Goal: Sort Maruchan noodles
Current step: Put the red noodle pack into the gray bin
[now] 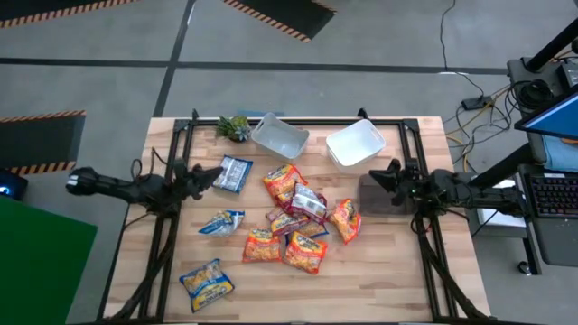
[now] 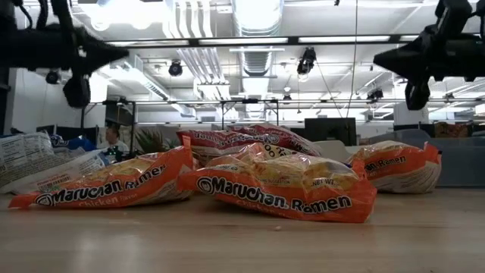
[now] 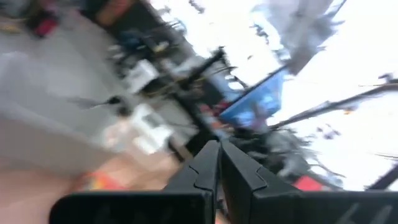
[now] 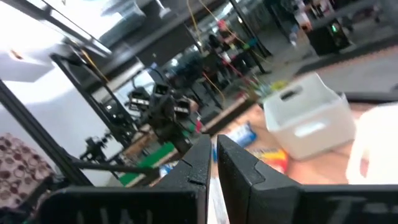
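Both claws hang closed and empty above your counter [image 1: 388, 280]. From overhead, the left claw [image 1: 219, 176] hovers near a blue-yellow packet [image 1: 234, 173], and the right claw [image 1: 376, 175] sits well clear of the pile, toward the right edge. You have two clear tubs at the far edge, the left tub [image 1: 279, 136] and the right tub [image 1: 356, 143]; both look empty. A small green plant [image 1: 234, 127] stands just beside the left tub. The Maruchan noodles [image 1: 296, 217] lie in a loose heap at mid-counter, orange-red and pink-red packets overlapping, with two more blue-yellow packets apart toward the near left.

At counter height, you see an orange packet [image 2: 288, 186] in front, another [image 2: 114, 186] beside it, more stacked behind, and ceiling ducts and lights beyond.

Your left wrist camera shows its fingers [image 3: 198, 174] pressed together against a blurred room.

Your right wrist camera shows its fingers [image 4: 244, 169] together, a tub [image 4: 306, 121] ahead with nothing visible inside, and the other arm farther off.
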